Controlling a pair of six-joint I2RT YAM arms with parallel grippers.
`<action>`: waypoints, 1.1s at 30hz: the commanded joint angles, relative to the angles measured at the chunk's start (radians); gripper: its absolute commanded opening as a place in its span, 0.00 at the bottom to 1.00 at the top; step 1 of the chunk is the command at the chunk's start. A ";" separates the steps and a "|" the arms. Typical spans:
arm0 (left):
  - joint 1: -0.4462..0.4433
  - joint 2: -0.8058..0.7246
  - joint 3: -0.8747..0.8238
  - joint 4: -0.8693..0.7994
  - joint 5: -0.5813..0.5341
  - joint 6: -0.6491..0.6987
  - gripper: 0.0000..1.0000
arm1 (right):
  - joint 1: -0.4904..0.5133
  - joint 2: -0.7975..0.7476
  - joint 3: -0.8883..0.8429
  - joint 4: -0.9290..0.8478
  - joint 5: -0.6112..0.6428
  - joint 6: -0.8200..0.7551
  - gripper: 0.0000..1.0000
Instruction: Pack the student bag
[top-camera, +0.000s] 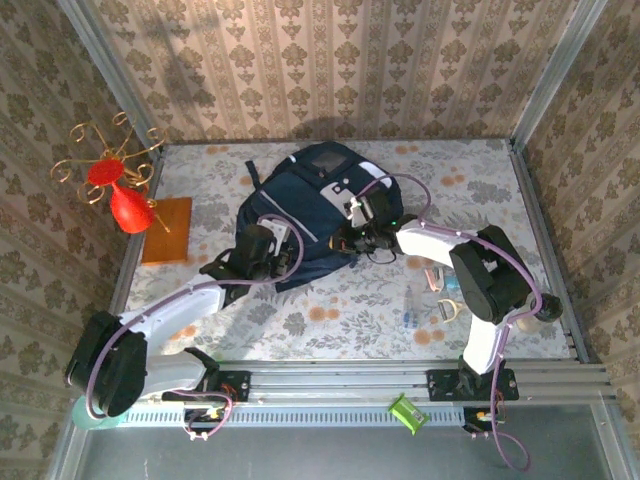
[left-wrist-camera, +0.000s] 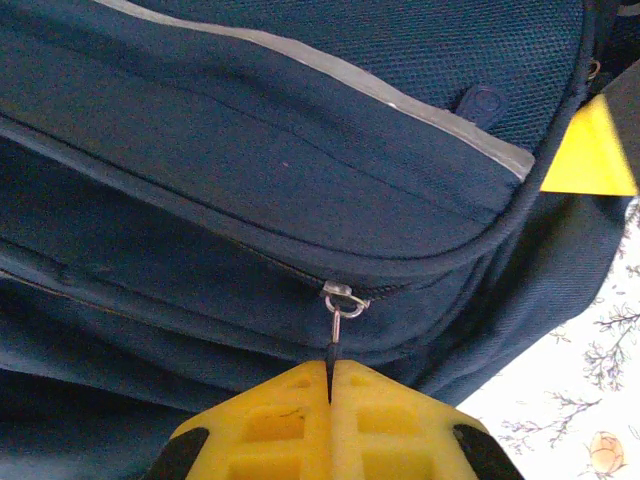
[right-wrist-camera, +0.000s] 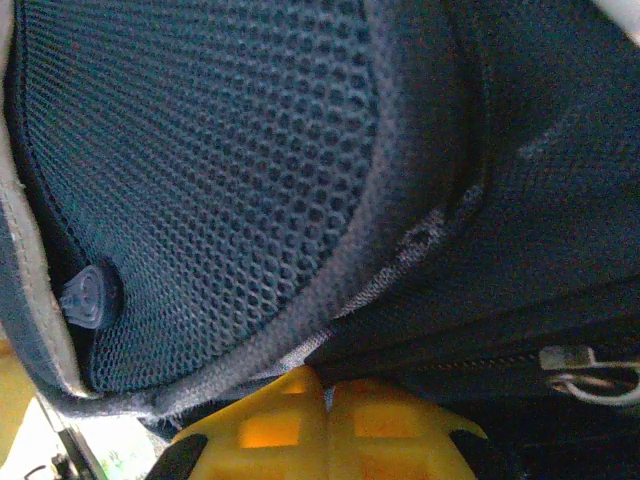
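student bag (top-camera: 310, 215): matt navy woven cloth, coarse mesh panel. zip pull (left-wrist-camera: 345, 300): shiny metal. left fingers (left-wrist-camera: 285, 425): matt yellow plastic. surface (top-camera: 350, 310): floral printed cloth.

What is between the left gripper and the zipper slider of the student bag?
In the left wrist view, a thin dark pull tab hangs by a metal ring from the zipper slider, and the shut left gripper pinches its lower end.
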 joint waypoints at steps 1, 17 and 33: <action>0.035 -0.034 0.006 -0.068 -0.027 0.028 0.00 | -0.055 -0.018 0.066 -0.113 0.087 -0.111 0.00; 0.106 0.009 0.012 -0.050 -0.007 0.064 0.00 | -0.135 -0.028 0.112 -0.229 0.041 -0.228 0.00; 0.090 -0.039 -0.034 -0.028 0.115 0.011 0.00 | 0.020 -0.063 -0.036 0.196 -0.091 0.145 0.58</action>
